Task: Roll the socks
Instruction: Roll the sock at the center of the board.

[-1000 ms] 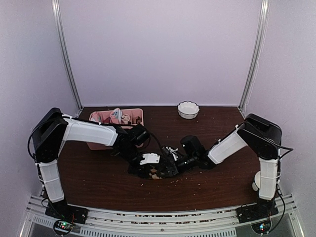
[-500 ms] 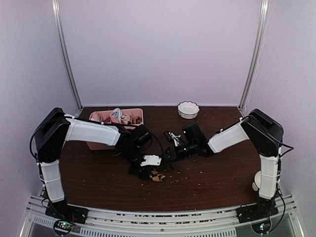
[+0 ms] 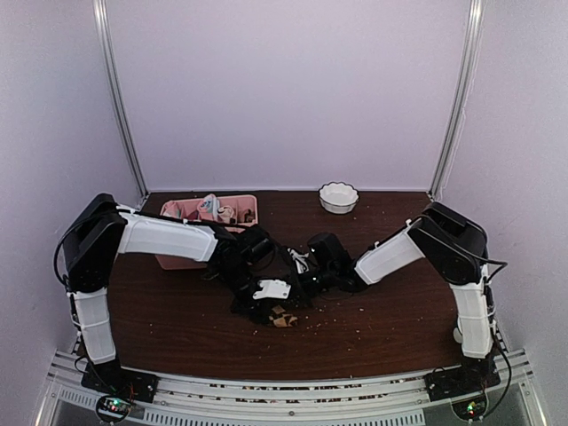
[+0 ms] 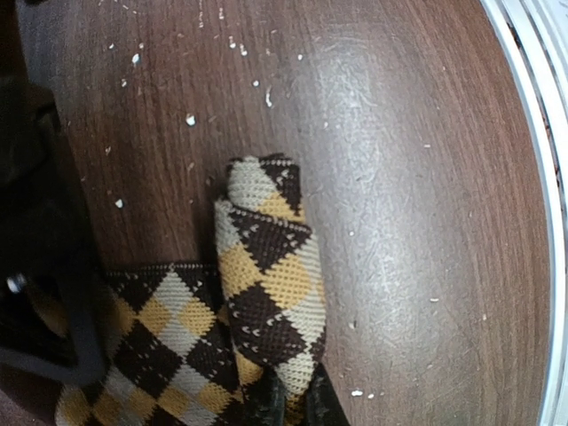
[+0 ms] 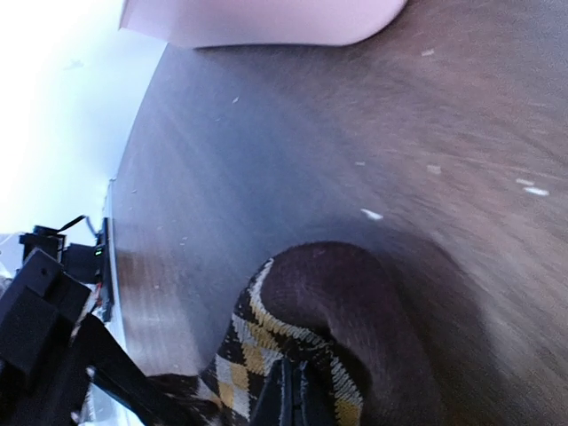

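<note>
— since a second ago, what has shifted?
— my right arm (image 3: 390, 253) has drawn its wrist back from the near middle toward the far side, its elbow has swung left, and its jaws have closed up. my left arm (image 3: 164, 238) has hardly budged.
— how do the arms sit?
— the left one reaches from the left side to mid-table, forearm nearly level, wrist dipped to the wood. the right one keeps its elbow high on the right, forearm sloping down and left to meet the other.
— and the jaws?
— my left gripper (image 4: 288, 406) is pinched on the argyle sock (image 4: 266, 266), at the end of a folded-over strip. my right gripper (image 5: 291, 395) is pressed together on another fold of the same sock, which humps up in a loop just above its tips.
— where does the sock lie?
— on the table (image 3: 177, 328), around the middle and a little toward the near edge, between both wrists. the pink tray (image 3: 248, 209) sits far left, a white bowl (image 3: 338, 197) at the far edge.
— what can't you read?
— from above, the black wrists cover both grippers and most of the sock; only a tan-and-brown scrap shows. the right wrist view is blurred and crops the sock at the bottom. dark hardware blocks the left part of the left wrist view. the plain tan sock i cannot make out.
</note>
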